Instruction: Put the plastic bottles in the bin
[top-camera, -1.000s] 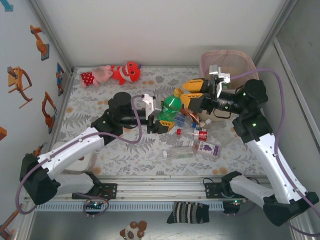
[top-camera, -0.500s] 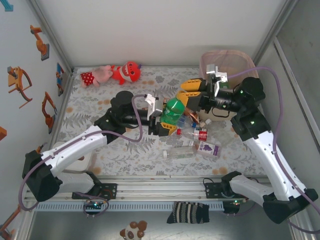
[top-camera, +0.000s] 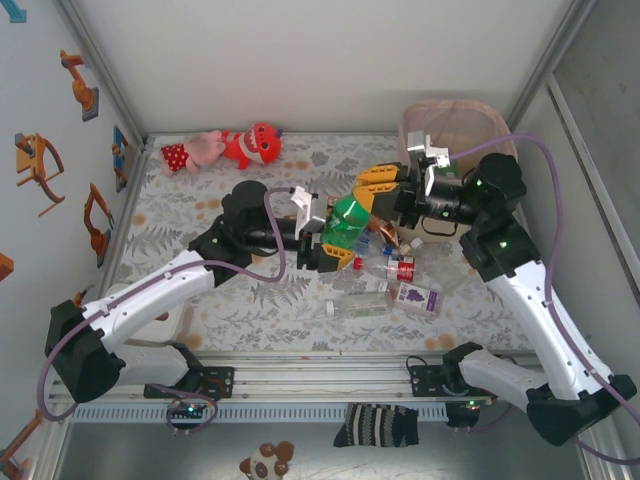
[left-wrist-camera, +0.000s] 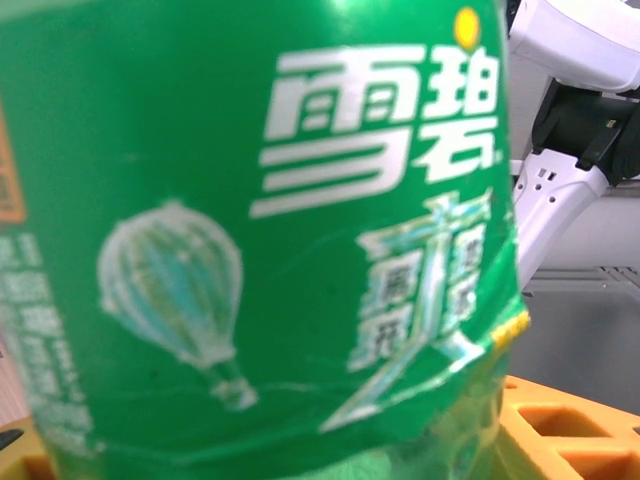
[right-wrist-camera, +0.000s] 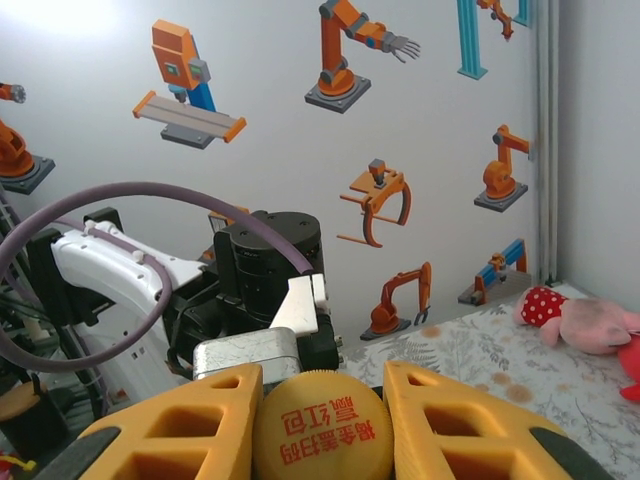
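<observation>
A green plastic bottle (top-camera: 347, 222) with a yellow cap (right-wrist-camera: 322, 428) hangs above the middle of the table, held from both sides. My left gripper (top-camera: 333, 243) is shut on its body, and the green label (left-wrist-camera: 250, 250) is pressed up against the left wrist camera. My right gripper (top-camera: 378, 187) reaches in from the right, and its yellow fingers (right-wrist-camera: 180, 425) are shut on either side of the cap. Several more plastic bottles (top-camera: 395, 275) lie on the table below, one with a purple label (top-camera: 417, 296) and one clear (top-camera: 358, 306). The pink-rimmed bin (top-camera: 470, 118) stands at the back right, behind my right arm.
Red and pink plush toys (top-camera: 232, 147) lie at the back left. A small white box (top-camera: 165, 322) sits by the left arm's base. A striped sock (top-camera: 376, 425) lies on the front ledge. Walls enclose the table on three sides.
My right gripper has moved left to the green bottle's cap and closed its fingers on it. The left gripper has kept hold of the bottle and barely moved it.
</observation>
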